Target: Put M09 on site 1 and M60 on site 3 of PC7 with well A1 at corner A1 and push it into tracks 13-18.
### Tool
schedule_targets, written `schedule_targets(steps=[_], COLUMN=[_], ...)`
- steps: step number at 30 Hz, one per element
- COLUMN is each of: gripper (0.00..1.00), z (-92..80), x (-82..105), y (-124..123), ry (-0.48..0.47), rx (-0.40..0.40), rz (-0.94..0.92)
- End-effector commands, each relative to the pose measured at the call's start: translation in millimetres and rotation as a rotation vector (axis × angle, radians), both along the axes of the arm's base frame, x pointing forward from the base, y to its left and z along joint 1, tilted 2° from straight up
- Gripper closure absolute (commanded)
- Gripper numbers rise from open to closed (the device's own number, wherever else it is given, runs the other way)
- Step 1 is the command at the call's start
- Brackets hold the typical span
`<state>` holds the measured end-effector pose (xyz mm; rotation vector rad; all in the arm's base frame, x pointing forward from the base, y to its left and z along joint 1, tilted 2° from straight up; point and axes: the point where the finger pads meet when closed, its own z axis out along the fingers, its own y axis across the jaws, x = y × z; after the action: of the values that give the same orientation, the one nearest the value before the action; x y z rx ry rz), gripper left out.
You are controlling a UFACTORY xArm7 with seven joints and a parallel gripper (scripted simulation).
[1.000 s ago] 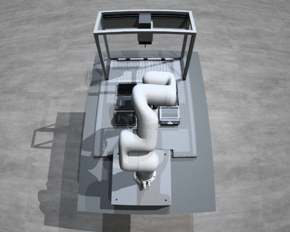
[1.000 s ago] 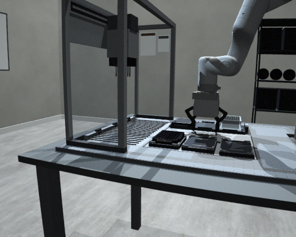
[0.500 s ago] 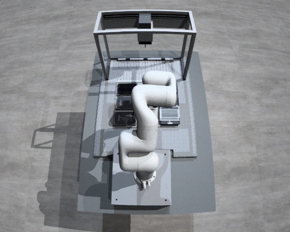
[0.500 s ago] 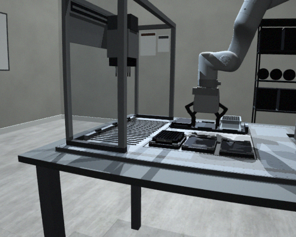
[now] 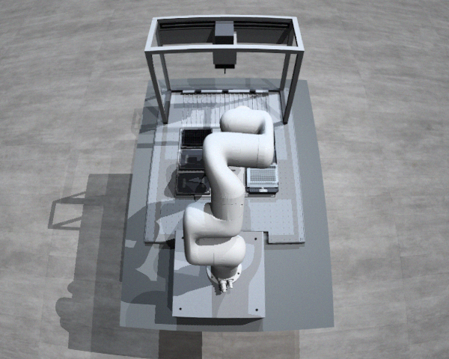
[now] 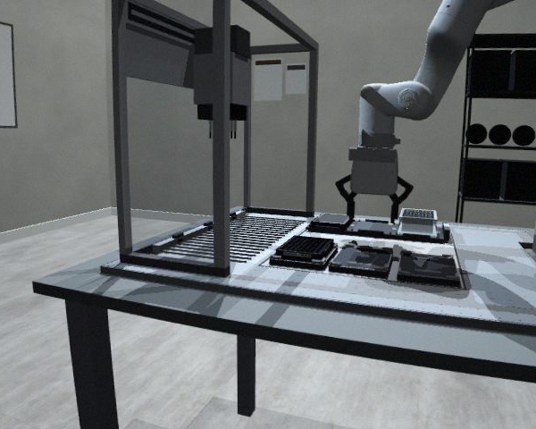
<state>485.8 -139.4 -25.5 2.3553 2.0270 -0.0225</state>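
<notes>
While the end effector [image 6: 372, 210] hangs wide open and empty over PC7 [image 6: 379, 228], a careless descent could nudge M09 [image 6: 416, 220] at its 3 o'clock.

I see my black jaws spread wide over the dark flat carrier [image 6: 374, 227], hemmed by the pale deep-well block [image 6: 418, 220] just beside them; the grey upright frame posts [image 6: 312, 133] flank the ribbed rails [image 6: 240, 235]

Dim, hard shadows, edge distortion
</notes>
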Motion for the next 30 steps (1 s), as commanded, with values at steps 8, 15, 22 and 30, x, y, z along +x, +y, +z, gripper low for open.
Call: schedule_targets(steps=[8, 15, 22, 30], gripper=[0.0, 0.0, 0.0, 0.0], z=[19.4, 31.1, 39.5, 52.8], x=[1.1, 1.0, 0.9, 0.7], y=[0, 1, 1, 2], ry=[-0.004, -0.004, -0.004, -0.004], rx=[-0.001, -0.001, -0.001, -0.001], rz=[0.0, 0.0, 0.0, 0.0])
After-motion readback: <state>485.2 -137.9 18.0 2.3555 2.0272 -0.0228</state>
